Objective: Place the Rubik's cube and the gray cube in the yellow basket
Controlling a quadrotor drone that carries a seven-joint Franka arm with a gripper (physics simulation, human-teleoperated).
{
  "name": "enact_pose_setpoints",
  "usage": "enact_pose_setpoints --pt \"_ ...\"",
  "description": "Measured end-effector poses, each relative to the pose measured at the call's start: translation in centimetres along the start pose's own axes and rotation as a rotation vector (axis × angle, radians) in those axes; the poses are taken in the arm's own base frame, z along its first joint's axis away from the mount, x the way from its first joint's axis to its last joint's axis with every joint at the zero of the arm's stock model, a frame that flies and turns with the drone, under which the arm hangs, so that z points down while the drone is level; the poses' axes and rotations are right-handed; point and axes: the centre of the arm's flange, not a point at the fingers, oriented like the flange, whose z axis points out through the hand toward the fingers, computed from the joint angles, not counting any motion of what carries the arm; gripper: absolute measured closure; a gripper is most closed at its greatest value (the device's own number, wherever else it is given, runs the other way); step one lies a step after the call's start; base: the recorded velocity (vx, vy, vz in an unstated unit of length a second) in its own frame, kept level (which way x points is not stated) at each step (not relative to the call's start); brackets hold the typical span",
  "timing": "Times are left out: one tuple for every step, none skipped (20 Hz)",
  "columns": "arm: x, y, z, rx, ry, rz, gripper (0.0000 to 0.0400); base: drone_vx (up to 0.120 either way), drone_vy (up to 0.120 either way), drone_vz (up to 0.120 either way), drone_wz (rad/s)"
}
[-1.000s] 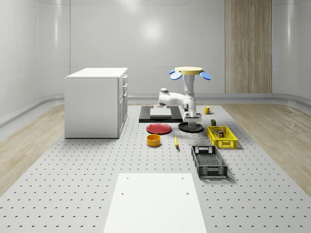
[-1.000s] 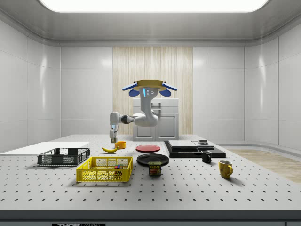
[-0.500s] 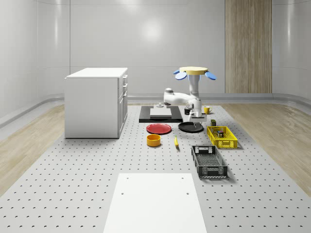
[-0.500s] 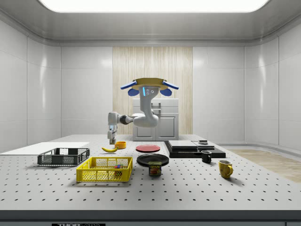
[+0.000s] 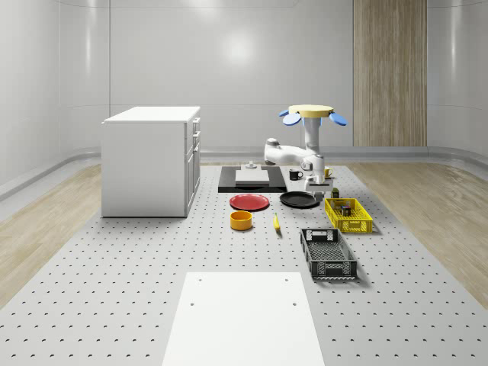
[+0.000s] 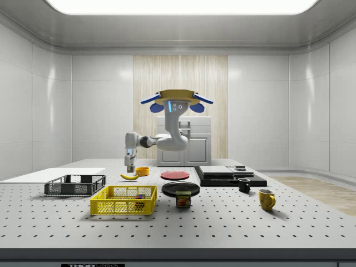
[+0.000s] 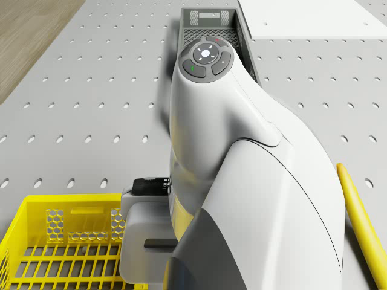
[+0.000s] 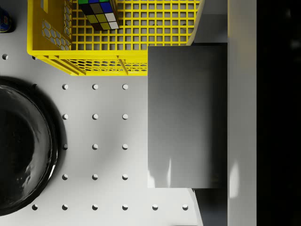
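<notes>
The gray cube [image 8: 187,115] is held between my fingers, so my gripper [image 8: 207,115] is shut on it. In the wrist view it hangs over bare table, beside the black plate [image 8: 21,148] and just short of the yellow basket [image 8: 82,66]. The Rubik's cube [image 8: 99,13] lies inside that basket. In the whole-scene view the drone [image 5: 313,113] hovers above the far end of the table. Its arm holds the gripper [image 5: 314,172] over bare table beside the black plate [image 5: 299,200], behind the yellow basket [image 5: 348,216]. The side view shows the gripper [image 6: 129,165] beyond the basket [image 6: 123,201].
A black basket [image 5: 328,254], banana [image 5: 276,222], orange bowl [image 5: 241,220] and red plate [image 5: 249,202] lie nearby. Beyond are a Spam can [image 6: 183,199], black mug [image 6: 243,185], yellow mug [image 6: 266,199], a black platform [image 5: 252,180] and a white cabinet [image 5: 151,160]. A white panel [image 5: 242,316] covers the near end.
The drone and arm have shifted toward the whole-scene view's right. The gripper has moved sideways toward the yellow basket, still shut on the gray cube.
</notes>
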Motion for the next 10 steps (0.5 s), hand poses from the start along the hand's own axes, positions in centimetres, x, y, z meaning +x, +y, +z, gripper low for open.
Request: enact_pose_setpoints --pt "0.00 0.00 0.00 0.000 0.000 0.000 0.0150 0.000 0.120 0.000 0.000" --pt "0.00 0.00 0.00 0.000 0.000 0.000 0.0150 0.000 0.120 0.000 0.000" --pt "0.00 0.00 0.00 0.000 0.000 0.000 0.0150 0.000 0.120 0.000 0.000" --pt "0.00 0.00 0.00 0.000 0.000 0.000 0.0150 0.000 0.120 0.000 0.000" --pt "0.00 0.00 0.00 0.000 0.000 0.000 0.0150 0.000 0.120 0.000 0.000" --pt "0.00 0.00 0.00 0.000 0.000 0.000 0.0150 0.000 0.120 0.000 0.000" --pt "0.00 0.00 0.00 0.000 0.000 0.000 0.0150 0.000 0.120 0.000 0.000" --pt "0.00 0.00 0.00 0.000 0.000 0.000 0.0150 0.000 0.120 0.000 0.000" --pt "0.00 0.00 0.00 0.000 0.000 0.000 0.0150 0.000 0.120 0.000 0.000" --pt "0.00 0.00 0.00 0.000 0.000 0.000 0.0150 0.000 0.120 0.000 0.000"
